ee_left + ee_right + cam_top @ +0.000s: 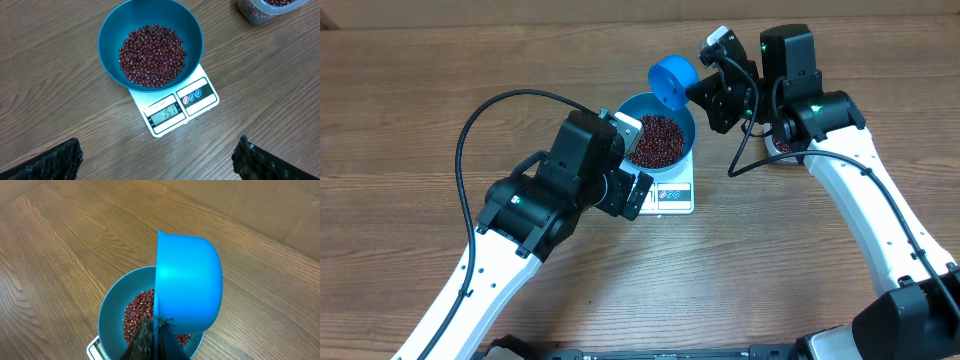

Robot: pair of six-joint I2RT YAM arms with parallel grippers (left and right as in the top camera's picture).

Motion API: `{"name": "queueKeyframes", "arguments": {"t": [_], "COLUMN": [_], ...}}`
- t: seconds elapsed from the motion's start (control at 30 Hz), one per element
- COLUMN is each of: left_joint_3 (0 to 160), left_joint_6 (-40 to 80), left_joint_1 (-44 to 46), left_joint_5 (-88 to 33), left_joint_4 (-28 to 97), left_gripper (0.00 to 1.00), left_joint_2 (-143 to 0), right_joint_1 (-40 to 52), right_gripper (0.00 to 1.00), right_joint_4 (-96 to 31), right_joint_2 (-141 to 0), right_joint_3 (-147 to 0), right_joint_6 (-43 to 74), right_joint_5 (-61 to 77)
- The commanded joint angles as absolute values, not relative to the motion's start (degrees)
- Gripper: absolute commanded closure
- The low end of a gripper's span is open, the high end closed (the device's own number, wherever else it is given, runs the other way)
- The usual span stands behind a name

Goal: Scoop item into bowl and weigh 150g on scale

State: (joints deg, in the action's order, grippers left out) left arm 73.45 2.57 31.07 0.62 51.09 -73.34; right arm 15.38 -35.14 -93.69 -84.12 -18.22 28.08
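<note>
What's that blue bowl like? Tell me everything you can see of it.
The bowl is round, deep and glossy blue, seemingly plastic. It stands upright on the white scale, behind its display. A loose heap of small dark red-brown beans covers its bottom. A blue scoop hangs tilted above its rim.

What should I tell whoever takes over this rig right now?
Left gripper: open, empty, above the scale.
Right gripper: shut on the scoop, which is tipped on its side over the bowl.
Bowl sits on the scale and holds the beans. The tub nearby holds more.
Done: beans are in the bowl. The display seems to read 151, slightly blurred.
Left: confirm the reading, trim if needed, then probably set the scoop down.
</note>
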Motion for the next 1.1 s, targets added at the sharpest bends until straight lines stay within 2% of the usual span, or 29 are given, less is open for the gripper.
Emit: {"name": "queueKeyframes", "arguments": {"t": [0.0, 0.7, 1.07], "left_joint_3": [74.4, 74.4, 74.4], "left_joint_6": [1.9, 1.9, 1.9], "left_joint_1": [30.8, 30.8, 30.8], "left_joint_5": [0.2, 0.2, 0.2], "left_joint_4": [51.0, 51.0, 51.0], "left_gripper": [0.0, 0.0, 0.0], "left_joint_2": [-72.8, -72.8, -72.8], "right_joint_1": [15.4, 15.5, 20.1], "right_gripper": [0.96, 0.96, 0.96], "right_joint_4": [-34.7, -36.7, -39.0], "right_joint_2": [-91.7, -98.3, -103.4], "right_joint_3": [-86.0, -85.8, -85.8], "right_joint_6": [-18.4, -18.4, -18.4], "right_joint_5": [28.1, 27.9, 23.2]}}
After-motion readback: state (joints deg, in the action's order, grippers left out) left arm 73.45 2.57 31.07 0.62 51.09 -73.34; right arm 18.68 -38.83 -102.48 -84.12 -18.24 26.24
